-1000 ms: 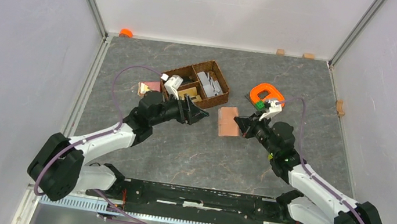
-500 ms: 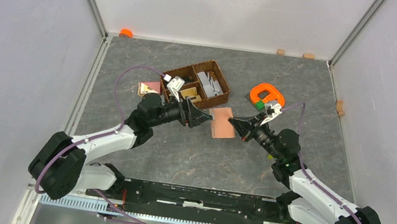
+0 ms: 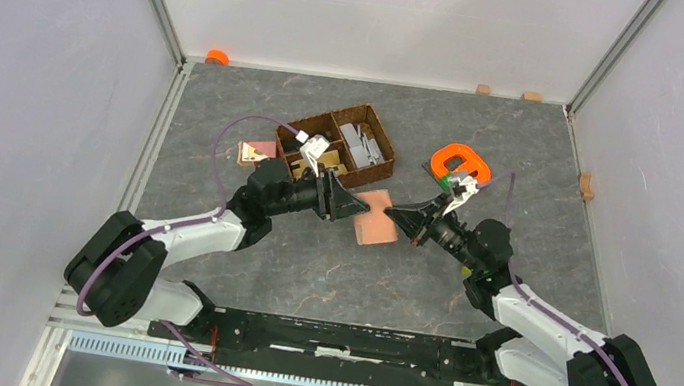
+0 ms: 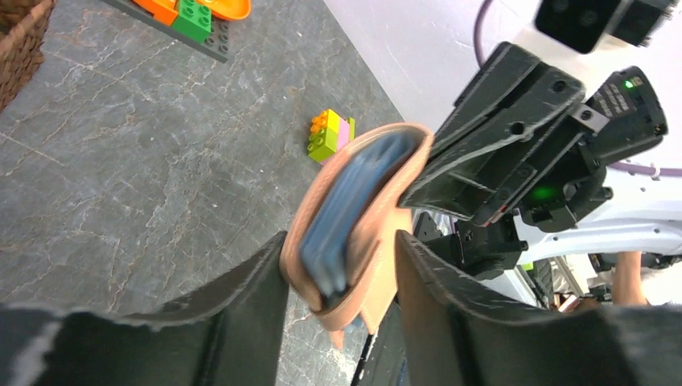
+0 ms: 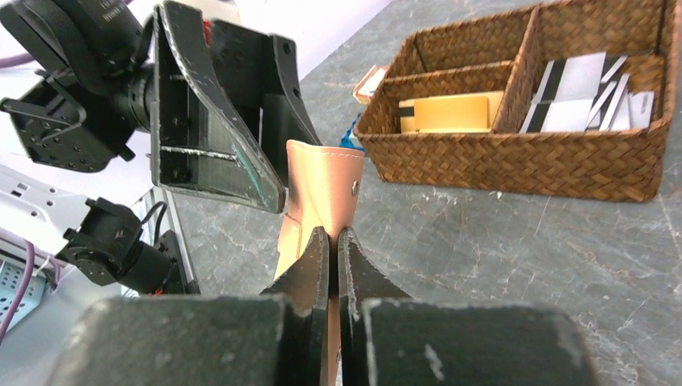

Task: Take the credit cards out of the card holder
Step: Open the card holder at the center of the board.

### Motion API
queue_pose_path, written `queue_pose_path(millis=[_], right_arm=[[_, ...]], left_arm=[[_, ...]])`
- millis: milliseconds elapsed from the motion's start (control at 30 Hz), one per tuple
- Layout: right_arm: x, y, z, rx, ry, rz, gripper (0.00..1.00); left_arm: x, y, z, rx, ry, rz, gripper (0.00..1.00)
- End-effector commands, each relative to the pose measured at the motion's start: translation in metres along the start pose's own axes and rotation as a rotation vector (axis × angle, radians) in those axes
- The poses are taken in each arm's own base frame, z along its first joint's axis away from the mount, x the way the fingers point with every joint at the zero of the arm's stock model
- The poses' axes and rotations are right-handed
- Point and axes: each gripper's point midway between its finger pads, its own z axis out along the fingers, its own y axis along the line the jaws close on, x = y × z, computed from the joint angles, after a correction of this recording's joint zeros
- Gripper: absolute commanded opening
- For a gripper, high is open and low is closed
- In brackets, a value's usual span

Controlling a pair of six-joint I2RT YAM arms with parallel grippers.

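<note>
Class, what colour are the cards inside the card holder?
The credit cards are blue, best in left wrist view.

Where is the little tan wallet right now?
The wallet is mid-table in the top view, just below the wicker basket, pinched by the right gripper, the left gripper straddling it.

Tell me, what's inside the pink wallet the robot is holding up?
Blue credit cards are tucked inside the card holder, their edges showing at its open side. The leather covers the rest, so how many cannot be told.

Tan-pink card holder (image 4: 376,241), blue credit cards (image 4: 344,217)
</note>
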Motion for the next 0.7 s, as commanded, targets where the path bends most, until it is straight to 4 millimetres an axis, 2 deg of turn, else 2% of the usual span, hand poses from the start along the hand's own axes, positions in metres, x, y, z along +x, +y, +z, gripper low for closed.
queue_pose_path(millis=[0,100,167,233,300,367,433,467,667], right_arm=[[-0.009,0.01,0.009,-0.063,-0.015,0.0,0.0],[-0.003,0.006,0.013,-0.058,0.011,0.009,0.0],[0.0,0.004,0.015,-0.052,0.026,0.01,0.01],[0.004,0.0,0.017,-0.04,0.046,0.005,0.12],[0.008,-0.005,0.019,-0.017,0.071,-0.015,0.46],[0.01,-0.013,0.02,0.042,0.088,-0.057,0.72],[0.013,-0.02,0.019,0.107,0.117,-0.126,0.91],[0.012,-0.02,0.02,0.127,0.122,-0.165,0.98],[0.021,-0.01,0.029,0.225,0.182,-0.335,0.98]], left_arm=[[-0.018,-0.028,0.005,0.104,-0.032,0.036,0.5],[-0.016,-0.03,0.006,0.112,-0.022,0.035,0.37],[-0.015,-0.03,0.008,0.11,-0.012,0.032,0.22],[-0.014,-0.026,0.009,0.092,-0.006,0.028,0.1],[-0.014,-0.02,0.01,0.059,-0.01,0.021,0.03],[-0.014,-0.008,0.008,-0.012,-0.016,0.009,0.02],[-0.016,0.006,0.005,-0.101,-0.03,0.003,0.02],[-0.016,0.013,0.003,-0.143,-0.032,-0.004,0.02],[-0.018,0.033,-0.003,-0.266,-0.043,-0.036,0.02]])
